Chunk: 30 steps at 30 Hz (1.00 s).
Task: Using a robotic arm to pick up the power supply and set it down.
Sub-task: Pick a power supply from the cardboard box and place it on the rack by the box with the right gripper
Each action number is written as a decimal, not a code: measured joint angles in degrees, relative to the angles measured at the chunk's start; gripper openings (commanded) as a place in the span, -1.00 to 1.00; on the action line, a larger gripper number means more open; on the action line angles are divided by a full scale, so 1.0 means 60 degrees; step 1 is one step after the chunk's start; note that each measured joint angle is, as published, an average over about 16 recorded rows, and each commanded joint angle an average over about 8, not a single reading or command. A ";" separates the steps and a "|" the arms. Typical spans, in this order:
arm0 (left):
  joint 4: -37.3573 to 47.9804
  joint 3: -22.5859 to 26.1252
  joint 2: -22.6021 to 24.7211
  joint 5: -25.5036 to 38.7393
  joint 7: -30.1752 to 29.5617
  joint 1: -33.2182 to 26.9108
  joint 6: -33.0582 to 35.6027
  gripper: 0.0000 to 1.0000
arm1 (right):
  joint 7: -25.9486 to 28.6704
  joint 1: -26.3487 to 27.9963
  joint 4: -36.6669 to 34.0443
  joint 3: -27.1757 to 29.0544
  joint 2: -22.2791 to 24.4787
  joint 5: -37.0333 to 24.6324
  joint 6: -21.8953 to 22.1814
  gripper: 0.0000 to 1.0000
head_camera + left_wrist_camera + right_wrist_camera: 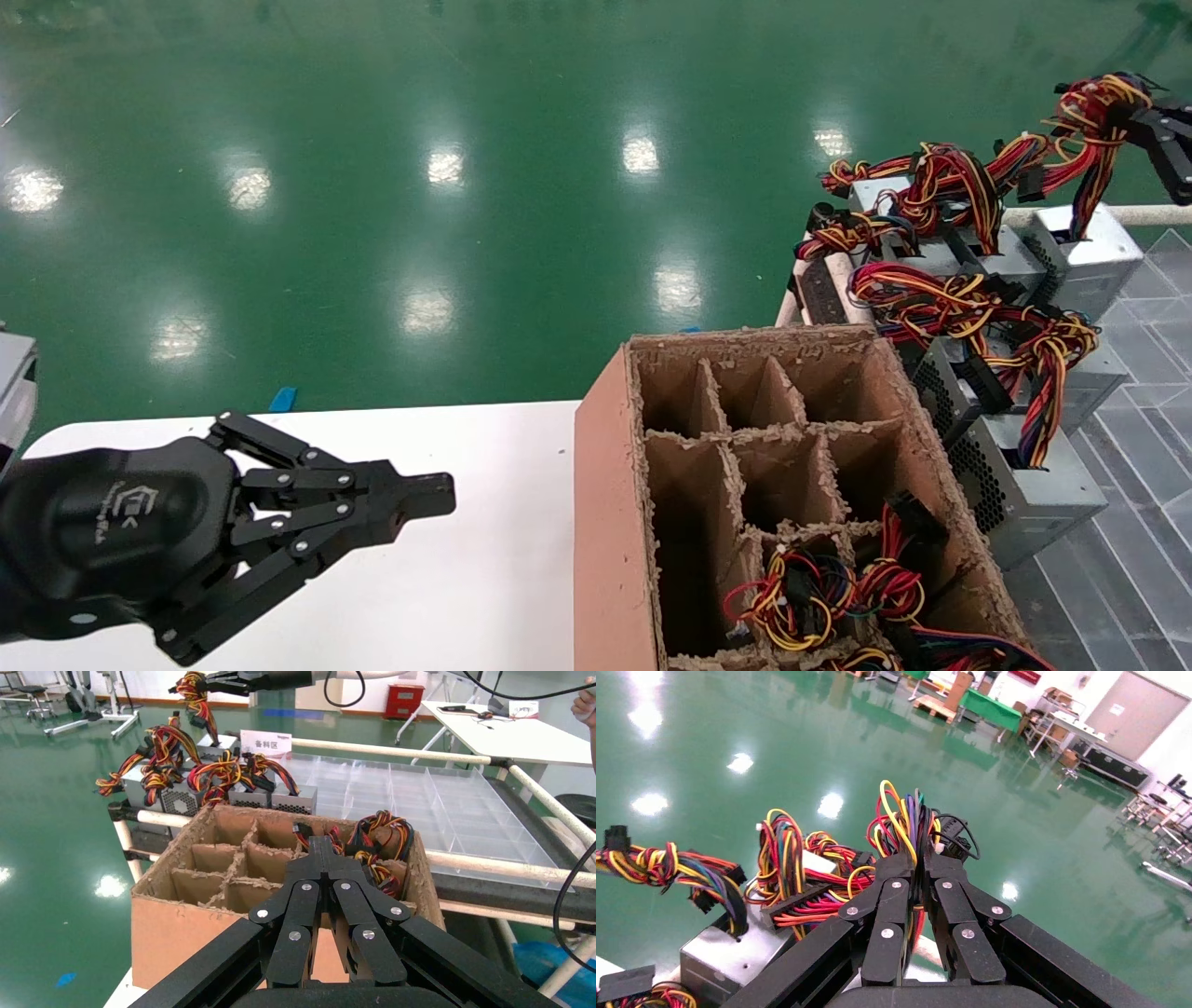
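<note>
Closest to the head camera is the left gripper, parked well above the white table just left of the cardboard divider box. Its fingers are pressed together on nothing, and its wrist view shows the tips pointing at that box.

Beyond the cardboard box's far right corner, the right gripper of the robotic arm is raised above a cluster of metal units. Its fingers are clenched on the wire bundle of the power supply. The right wrist view shows red, yellow, purple and black wires fanning out past the pinched tips.

That power supply is a silver-grey metal box, the farthest of the cluster from the cardboard box, against a white rail. Its perforated side faces back toward the cardboard box. The face the wires leave is turned upward, and they rise taut from it to the gripper. It looks stood on end, long axis nearer upright than flat, but neighbours hide its base.

Several other power supplies with tangled wires lie between it and the cardboard box, on a clear divided tray. More wire bundles fill the cardboard box's near compartments.
</note>
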 measured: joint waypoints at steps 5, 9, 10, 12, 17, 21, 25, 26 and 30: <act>0.0000 0.0000 0.0000 0.0000 0.0000 0.0000 0.0000 -1.00 | -0.0004 0.0029 -0.0123 0.0009 -0.0013 0.0013 0.0079 -1.00; 0.0000 0.0000 0.0000 0.0000 0.0000 0.0000 0.0000 -1.00 | -0.0031 0.0015 -0.0218 0.0012 -0.0039 0.0016 0.0277 -1.00; 0.0000 0.0000 0.0000 0.0000 0.0000 0.0000 0.0000 -1.00 | -0.0041 0.0006 -0.0241 0.0014 -0.0050 0.0019 0.0345 -1.00; 0.0000 0.0000 0.0000 0.0000 0.0000 0.0000 0.0000 -1.00 | -0.0062 -0.0016 -0.0288 0.0023 -0.0078 0.0031 0.0509 -1.00; 0.0000 0.0000 0.0000 0.0000 0.0000 0.0000 0.0000 -1.00 | -0.0149 -0.0099 -0.0386 0.0076 -0.0207 0.0110 0.1062 -1.00; 0.0000 0.0000 0.0000 0.0000 0.0000 0.0000 0.0000 -1.00 | -0.0239 -0.0175 -0.0433 0.0158 -0.0399 0.0230 0.1617 -1.00; 0.0000 0.0000 0.0000 0.0000 0.0000 0.0000 0.0000 -1.00 | -0.0359 -0.0230 -0.0421 0.0268 -0.0676 0.0390 0.2201 -1.00; 0.0000 0.0000 0.0000 0.0000 0.0000 0.0000 0.0000 -1.00 | -0.0394 -0.0241 -0.0411 0.0297 -0.0758 0.0433 0.2344 -1.00; 0.0000 0.0000 0.0000 0.0000 0.0000 0.0000 0.0000 -1.00 | -0.0546 -0.0267 -0.0358 0.0406 -0.1115 0.0591 0.2900 -1.00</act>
